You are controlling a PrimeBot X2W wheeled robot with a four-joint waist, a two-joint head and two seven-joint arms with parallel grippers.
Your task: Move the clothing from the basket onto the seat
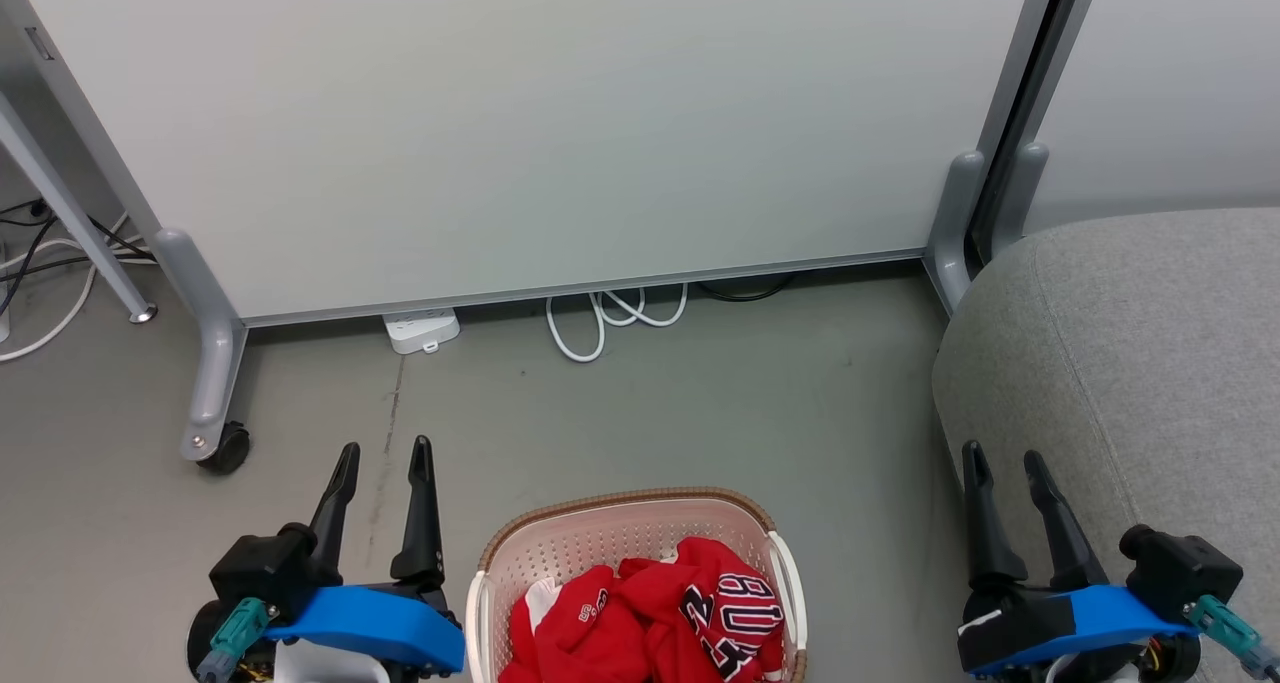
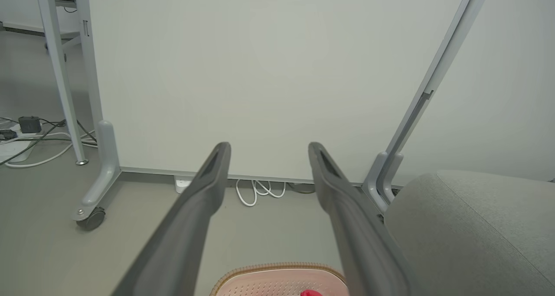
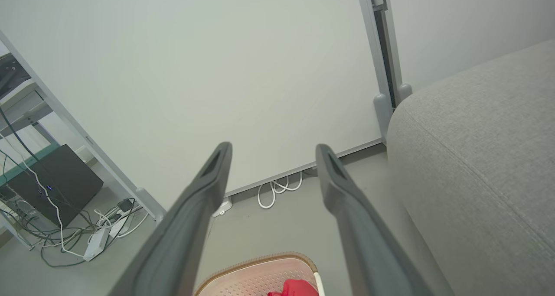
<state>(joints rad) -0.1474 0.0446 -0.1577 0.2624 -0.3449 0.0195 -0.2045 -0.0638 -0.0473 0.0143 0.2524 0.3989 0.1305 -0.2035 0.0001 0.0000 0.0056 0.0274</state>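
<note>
Hovering above the floor (image 1: 700,413), the left gripper (image 1: 385,445) and right gripper (image 1: 1000,452) both stand with fingers spread apart, holding and touching nothing. Between them the red clothing (image 1: 650,613), a lettered jersey on top, lies bunched inside the basket (image 1: 620,500), while the grey seat (image 1: 1150,363) sits just beside the right gripper

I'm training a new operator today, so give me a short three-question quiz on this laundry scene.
1. True or false: the clothing lies on the seat.
2. In the head view, what sits between the left gripper and the right gripper? A the seat, B the basket, C a power strip.
3. Fill in: both grippers' jaws are ___.
Key: 1 false, it lies in the basket; 2 B; 3 open.
</note>
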